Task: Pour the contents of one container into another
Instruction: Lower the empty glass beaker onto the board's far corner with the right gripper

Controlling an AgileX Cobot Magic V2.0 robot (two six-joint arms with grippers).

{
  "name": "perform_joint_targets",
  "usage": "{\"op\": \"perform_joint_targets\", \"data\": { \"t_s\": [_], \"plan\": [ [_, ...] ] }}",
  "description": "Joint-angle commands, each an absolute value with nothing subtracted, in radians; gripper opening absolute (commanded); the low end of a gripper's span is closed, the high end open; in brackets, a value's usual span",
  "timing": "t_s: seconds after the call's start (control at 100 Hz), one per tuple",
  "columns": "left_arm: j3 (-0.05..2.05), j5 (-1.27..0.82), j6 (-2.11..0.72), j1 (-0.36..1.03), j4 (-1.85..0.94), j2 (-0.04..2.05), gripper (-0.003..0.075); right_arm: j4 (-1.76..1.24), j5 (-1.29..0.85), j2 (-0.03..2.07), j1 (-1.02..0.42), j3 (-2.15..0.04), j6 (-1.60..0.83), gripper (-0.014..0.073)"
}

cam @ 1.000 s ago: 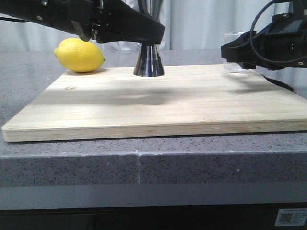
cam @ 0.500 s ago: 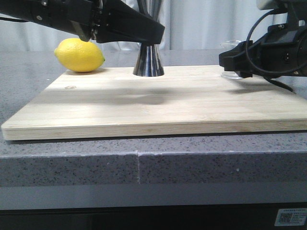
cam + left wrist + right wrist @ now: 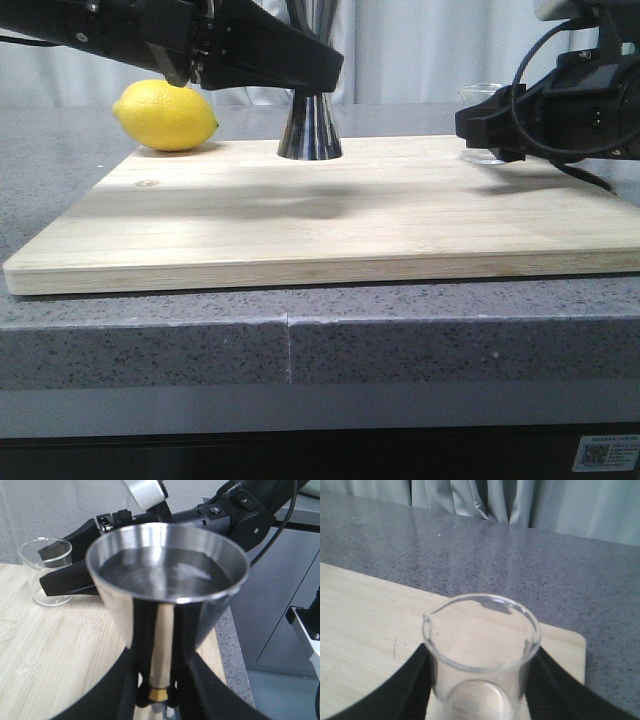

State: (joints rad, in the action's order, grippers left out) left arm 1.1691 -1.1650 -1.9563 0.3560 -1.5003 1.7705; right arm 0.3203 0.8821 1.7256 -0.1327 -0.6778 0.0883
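Note:
The steel jigger [image 3: 310, 125] is held upright in the air above the wooden board [image 3: 330, 225]. My left gripper [image 3: 318, 72] is shut on the jigger's narrow waist. In the left wrist view its fingers [image 3: 131, 692] press either side of the gold band, under the jigger's wide cup [image 3: 167, 575]. The clear glass beaker [image 3: 484, 152] rests on the board's back right corner. My right gripper [image 3: 490, 120] is shut on it. In the right wrist view the beaker [image 3: 481, 647] sits upright between both fingers [image 3: 415, 680], its lip pointing left, and looks empty. The beaker [image 3: 47, 570] also shows past the jigger.
A yellow lemon [image 3: 166, 115] lies on the grey counter [image 3: 60, 190] just off the board's back left corner. The counter's front edge [image 3: 300, 320] runs below the board. Grey curtains hang behind the table.
My right gripper has come down with the beaker, from held above the board to resting on it. The left gripper and jigger have not moved.

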Motion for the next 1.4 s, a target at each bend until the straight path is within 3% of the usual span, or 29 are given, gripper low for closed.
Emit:
{"op": "perform_joint_targets", "data": {
  "t_s": [0.0,0.28,0.61,0.85,1.39],
  "plan": [
    [1.197,-1.27,-1.945,0.368,-1.576,1.717,0.007,0.316,0.956,1.696,-0.127,-0.7,0.077,0.0115],
    [1.197,-1.27,-1.945,0.368,-1.576,1.717,0.007,0.316,0.956,1.696,-0.127,-0.7,0.077,0.0211],
    [1.197,-1.27,-1.945,0.368,-1.576,1.717,0.007,0.316,0.956,1.696,-0.127,-0.7,0.077,0.0226],
    [1.197,-1.27,-1.945,0.368,-1.576,1.717,0.007,0.316,0.956,1.696,-0.127,-0.7,0.077,0.0353],
    [1.197,-1.27,-1.945,0.368,-1.576,1.717,0.0069,0.316,0.981,1.694,-0.127,-0.7,0.077,0.0368]
  ]
}}
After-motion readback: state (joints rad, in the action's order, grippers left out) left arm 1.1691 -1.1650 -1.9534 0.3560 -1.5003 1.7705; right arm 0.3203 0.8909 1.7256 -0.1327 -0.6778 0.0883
